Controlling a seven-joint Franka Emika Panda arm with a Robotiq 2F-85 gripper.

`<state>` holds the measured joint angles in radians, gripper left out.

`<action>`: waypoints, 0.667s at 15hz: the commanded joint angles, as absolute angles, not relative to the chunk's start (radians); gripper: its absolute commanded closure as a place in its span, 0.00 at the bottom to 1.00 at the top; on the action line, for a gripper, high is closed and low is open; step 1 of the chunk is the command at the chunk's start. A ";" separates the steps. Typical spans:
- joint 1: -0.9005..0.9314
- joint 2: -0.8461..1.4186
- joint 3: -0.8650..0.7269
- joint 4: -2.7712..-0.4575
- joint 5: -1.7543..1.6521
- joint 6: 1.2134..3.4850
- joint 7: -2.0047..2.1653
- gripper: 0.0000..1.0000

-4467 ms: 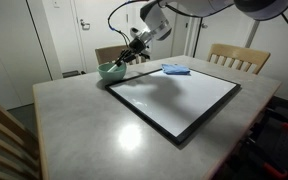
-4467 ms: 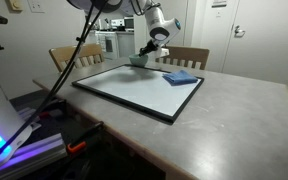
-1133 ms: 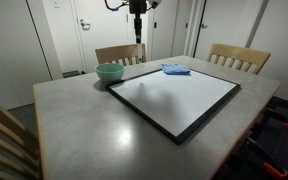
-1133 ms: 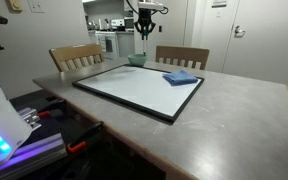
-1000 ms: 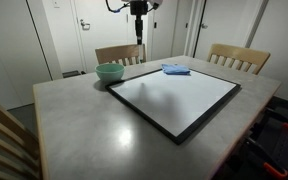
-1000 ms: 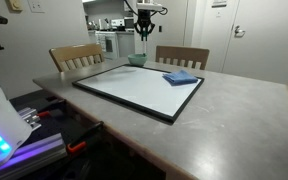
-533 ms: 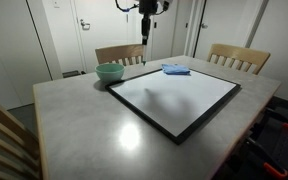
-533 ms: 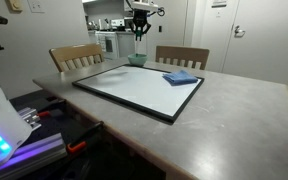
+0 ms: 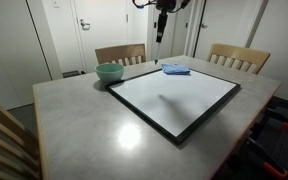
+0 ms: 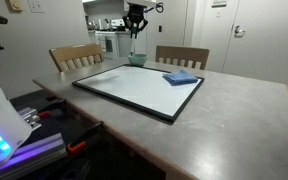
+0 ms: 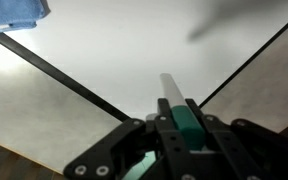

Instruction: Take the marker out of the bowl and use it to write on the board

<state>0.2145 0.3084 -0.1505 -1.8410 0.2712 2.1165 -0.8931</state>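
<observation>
My gripper (image 9: pixel 160 20) hangs high above the table's far side, shut on the marker (image 9: pixel 159 33), which points straight down as a thin pale stick. In the wrist view the marker (image 11: pixel 185 124) shows a green end and a pale body clamped between the black fingers (image 11: pixel 164 112) of the gripper (image 11: pixel 181 108). Far below it lies the board (image 11: pixel 124 50), white-faced with a thin black frame. The board (image 9: pixel 174 98) lies flat on the grey table in both exterior views (image 10: pixel 134 88). The mint-green bowl (image 9: pixel 109 72) (image 10: pixel 137 59) stands beside the board's far corner, also seen small behind the board.
A folded blue cloth (image 9: pixel 176 69) lies on the board's far edge (image 10: pixel 182 77) and shows at the wrist view's top left (image 11: pixel 14 12). Wooden chairs (image 9: pixel 232 57) stand behind the table. Another chair back (image 9: pixel 4 140) rises at the near edge.
The gripper, still shut on the marker, has travelled sideways high above the table, away from the bowl and toward the space over the board's far edge.
</observation>
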 commanded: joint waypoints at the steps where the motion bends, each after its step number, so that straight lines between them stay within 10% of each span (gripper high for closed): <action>1: 0.099 0.228 -0.021 -1.983 0.267 2.225 -0.944 0.95; 10: 0.035 0.296 0.075 -2.029 0.201 2.428 -0.987 0.95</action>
<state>0.0657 0.2798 0.0447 -2.0135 0.2410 2.3701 -0.9772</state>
